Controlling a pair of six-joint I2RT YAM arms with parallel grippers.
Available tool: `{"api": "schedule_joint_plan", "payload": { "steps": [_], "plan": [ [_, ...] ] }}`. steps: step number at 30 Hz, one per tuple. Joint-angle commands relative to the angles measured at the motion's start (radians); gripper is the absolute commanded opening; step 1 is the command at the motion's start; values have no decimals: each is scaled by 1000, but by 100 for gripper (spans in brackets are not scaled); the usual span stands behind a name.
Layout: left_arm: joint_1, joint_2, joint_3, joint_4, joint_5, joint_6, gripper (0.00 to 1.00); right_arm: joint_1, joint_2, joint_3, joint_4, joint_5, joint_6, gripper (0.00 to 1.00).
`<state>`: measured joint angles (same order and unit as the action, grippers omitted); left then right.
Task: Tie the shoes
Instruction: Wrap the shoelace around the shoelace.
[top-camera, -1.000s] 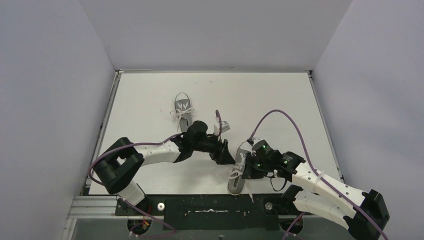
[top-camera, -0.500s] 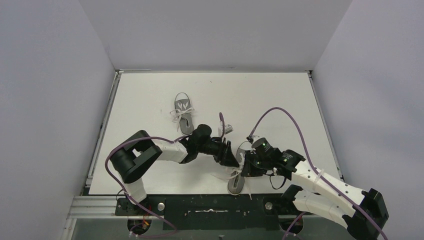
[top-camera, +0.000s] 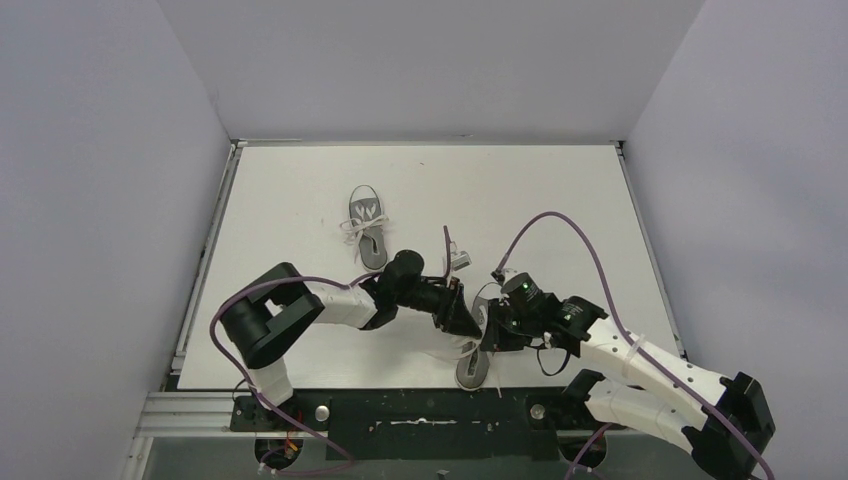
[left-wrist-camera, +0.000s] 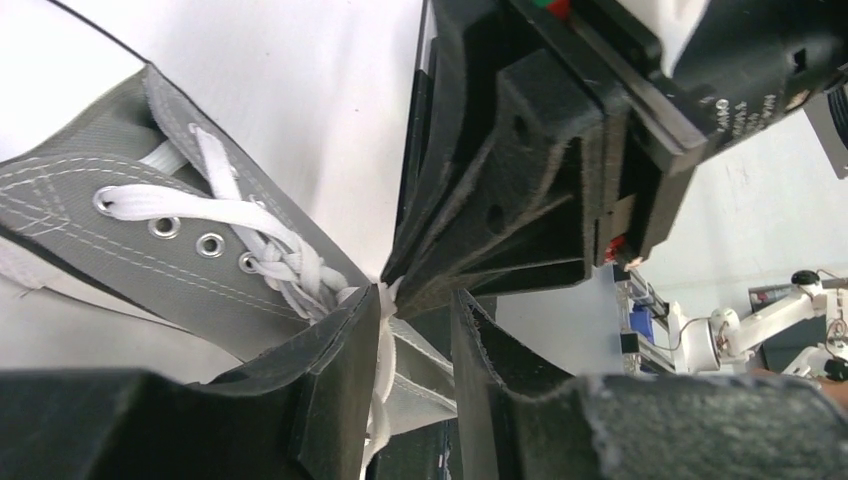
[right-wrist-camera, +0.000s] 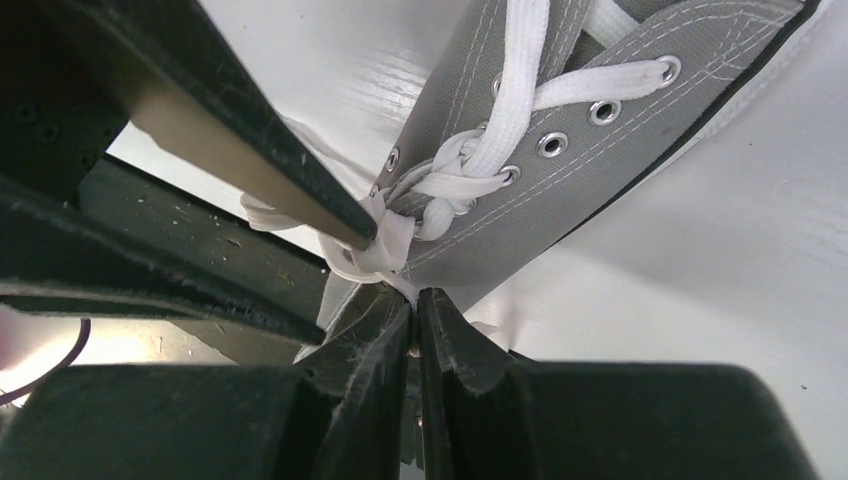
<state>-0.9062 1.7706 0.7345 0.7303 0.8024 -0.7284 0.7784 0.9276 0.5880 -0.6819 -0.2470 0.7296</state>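
Right gripper (right-wrist-camera: 417, 297): clamping shut on the lace (right-wrist-camera: 392, 238) of the near shoe (right-wrist-camera: 600, 170), holding it taut;
Left gripper (left-wrist-camera: 418, 305): standing part-open, straddling that lace, seemingly for pinching

Shoes: two, far shoe (top-camera: 366, 226) and near shoe (top-camera: 476, 365). Arms: two, left arm (top-camera: 335, 303) and right arm (top-camera: 640, 362), one purple cable (top-camera: 560, 225) each. Lace strands (right-wrist-camera: 520, 90) on near shoe maybe three; too bunched to count.
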Motion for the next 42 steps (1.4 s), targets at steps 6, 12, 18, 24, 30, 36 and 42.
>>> {"api": "schedule_joint_plan", "payload": {
  "steps": [6, 12, 18, 24, 30, 36, 42],
  "plan": [
    [32, -111, 18, -156, -40, 165, 55, -9, -3, 40, 39, -1, -10, 11],
    [35, -37, 69, -196, -32, 221, 66, -11, -13, 38, 40, 1, 0, 10],
    [19, 35, 44, 9, 38, 94, 66, -11, -1, 49, 48, 3, 2, 10],
    [7, 47, -16, 174, 51, -12, 61, -12, 1, 52, 51, 6, -1, 10],
    [7, 13, -58, 245, 66, -51, 40, -13, -1, 53, 60, -2, 4, 8],
    [6, -29, -57, 189, 46, -6, 24, -13, 6, 67, 79, -28, -3, 8],
    [2, -31, -38, 102, 27, 69, 20, -12, 19, 61, 91, -35, -1, 8]
  ]
}}
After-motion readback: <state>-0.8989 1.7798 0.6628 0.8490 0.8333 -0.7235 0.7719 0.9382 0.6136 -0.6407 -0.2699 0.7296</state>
